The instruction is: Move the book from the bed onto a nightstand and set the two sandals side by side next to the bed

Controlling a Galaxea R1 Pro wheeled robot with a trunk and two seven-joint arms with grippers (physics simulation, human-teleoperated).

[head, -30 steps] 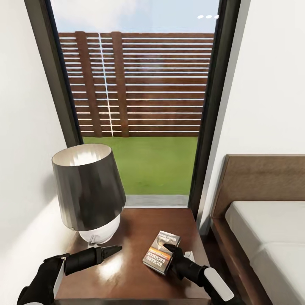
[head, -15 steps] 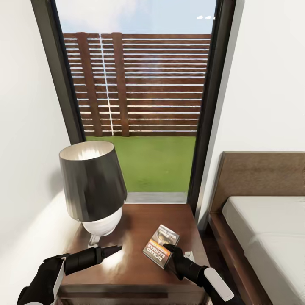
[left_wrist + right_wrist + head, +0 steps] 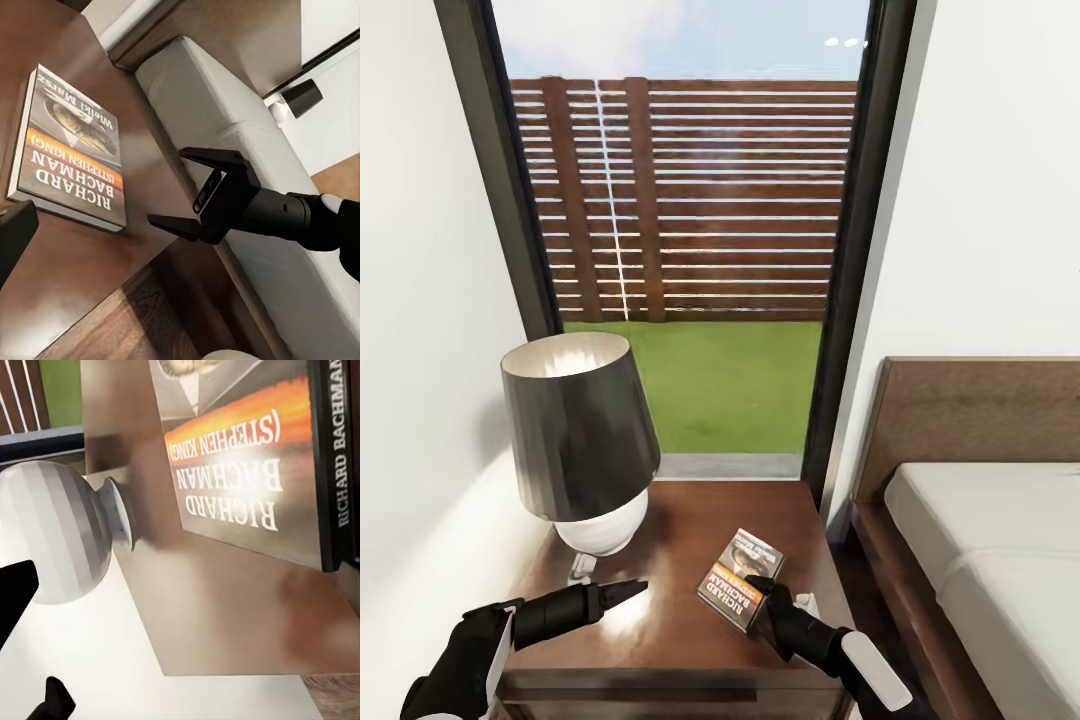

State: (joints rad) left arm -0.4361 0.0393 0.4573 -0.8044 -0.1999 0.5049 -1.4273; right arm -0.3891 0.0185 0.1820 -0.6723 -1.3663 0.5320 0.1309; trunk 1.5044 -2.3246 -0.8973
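Between a tall window (image 3: 700, 250) and the bed (image 3: 980, 540) stands the nightstand (image 3: 660, 640), its glossy brown top carrying a lamp (image 3: 582, 440) and the book (image 3: 740, 592).

The book lies flat, cover up, toward the top's bed-side half. The right gripper (image 3: 196, 204) sits just beside the book's near corner with its jaws spread and nothing between them, so the book looks already released. The left gripper (image 3: 622, 592) hovers over the near part of the top, pointing at the book; whether it is parted or closed cannot be told.

To finish well, the right arm should probably draw straight back and up so a finger does not drag the book toward the edge.

The book is a thin paperback: dark cover, an orange band with white lettering, a greyish picture, pale page edges. It looks light and likely to slide on the polished wood.
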